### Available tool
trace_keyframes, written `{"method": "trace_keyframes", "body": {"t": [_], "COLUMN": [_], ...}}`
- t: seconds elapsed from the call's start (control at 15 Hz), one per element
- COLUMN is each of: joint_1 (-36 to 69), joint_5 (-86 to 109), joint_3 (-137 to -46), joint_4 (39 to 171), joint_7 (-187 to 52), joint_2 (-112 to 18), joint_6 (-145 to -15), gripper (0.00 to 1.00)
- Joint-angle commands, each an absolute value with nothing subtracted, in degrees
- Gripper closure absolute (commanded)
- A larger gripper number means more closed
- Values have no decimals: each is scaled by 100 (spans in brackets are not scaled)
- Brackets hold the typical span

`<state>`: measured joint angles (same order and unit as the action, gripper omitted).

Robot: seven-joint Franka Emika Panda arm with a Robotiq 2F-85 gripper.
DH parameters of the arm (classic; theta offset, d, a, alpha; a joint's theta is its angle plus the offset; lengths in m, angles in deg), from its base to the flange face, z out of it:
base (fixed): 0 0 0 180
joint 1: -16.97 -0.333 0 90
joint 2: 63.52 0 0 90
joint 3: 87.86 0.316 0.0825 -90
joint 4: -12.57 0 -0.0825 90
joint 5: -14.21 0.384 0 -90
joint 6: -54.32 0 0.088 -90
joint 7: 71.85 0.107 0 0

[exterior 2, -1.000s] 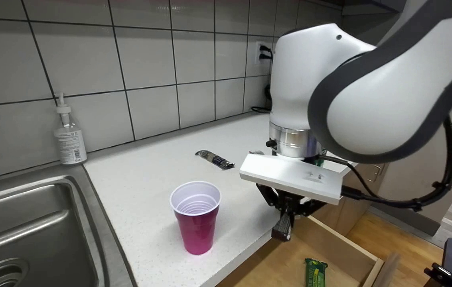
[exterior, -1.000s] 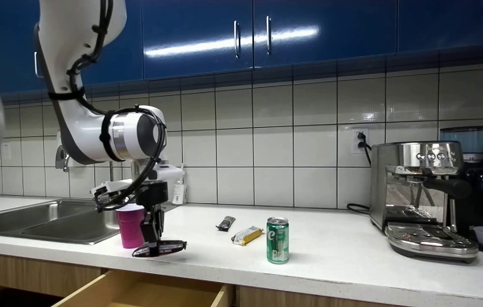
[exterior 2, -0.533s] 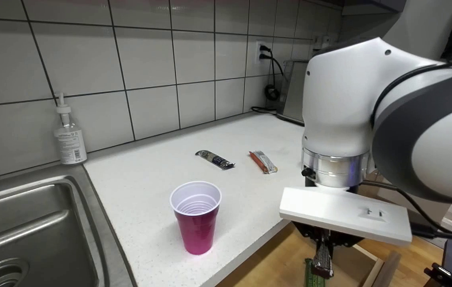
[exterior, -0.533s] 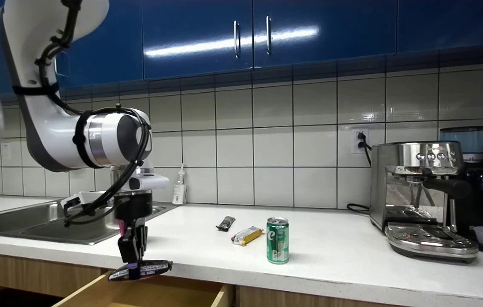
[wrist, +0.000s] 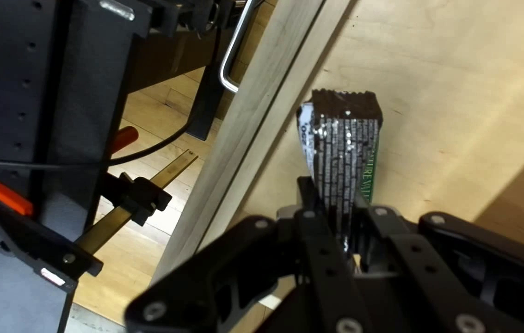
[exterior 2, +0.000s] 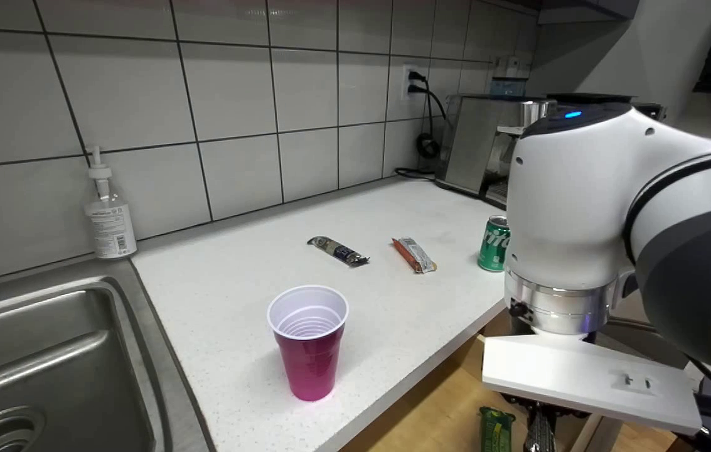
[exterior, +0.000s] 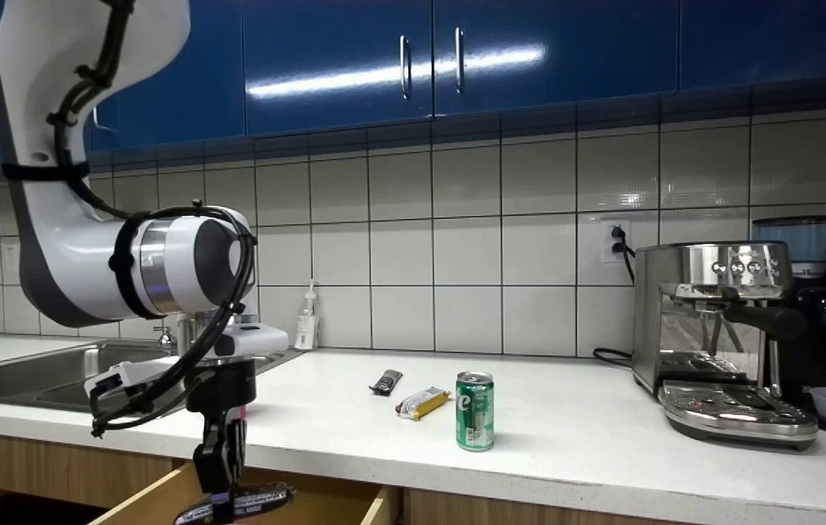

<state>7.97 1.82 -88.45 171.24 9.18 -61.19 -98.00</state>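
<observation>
Below the front edge of the worktop [exterior: 566, 415], a wooden drawer [exterior 2: 437, 408] is seen open, and the tool [wrist: 335, 199] is positioned over it. Near that edge a pink cup [exterior 2: 310, 370] and a green can [exterior: 475, 412] are set well apart. A dark-wrapped bar [wrist: 347, 152] is gripped in the tool above the drawer floor, on which a green-wrapped bar [exterior 2: 495, 433] is laid. Farther toward the worktop's rear edge, a silver-and-yellow packet [exterior: 423, 402] and a black packet [exterior: 386, 383] are laid.

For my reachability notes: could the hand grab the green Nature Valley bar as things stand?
Probably not: the hand is closed on a dark-wrapped snack bar, which partly hides the green Nature Valley bar in the wrist view.
</observation>
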Motion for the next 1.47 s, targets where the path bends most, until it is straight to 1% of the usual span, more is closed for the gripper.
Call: {"method": "trace_keyframes", "body": {"t": [0.0,0.53,0.6,0.67,0.73,1.13,1.2,1.4], "joint_1": [960,789,774,763,758,762,768,804], "joint_5": [-127,-509,-542,-575,-587,-545,-521,-445], "joint_3": [-8806,-8908,-8916,-8925,-8930,-8935,-8932,-8919], "joint_4": [17134,17131,17122,17120,17117,17119,17125,17151], "joint_7": [1191,1546,1570,1605,1615,1580,1558,1444], "joint_2": [-5912,-5645,-5631,-5621,-5622,-5708,-5740,-5892], "joint_6": [-10069,-10242,-10228,-10234,-10232,-10237,-10247,-10277], "gripper": [96,96,59,56,51,5,1,0]}}
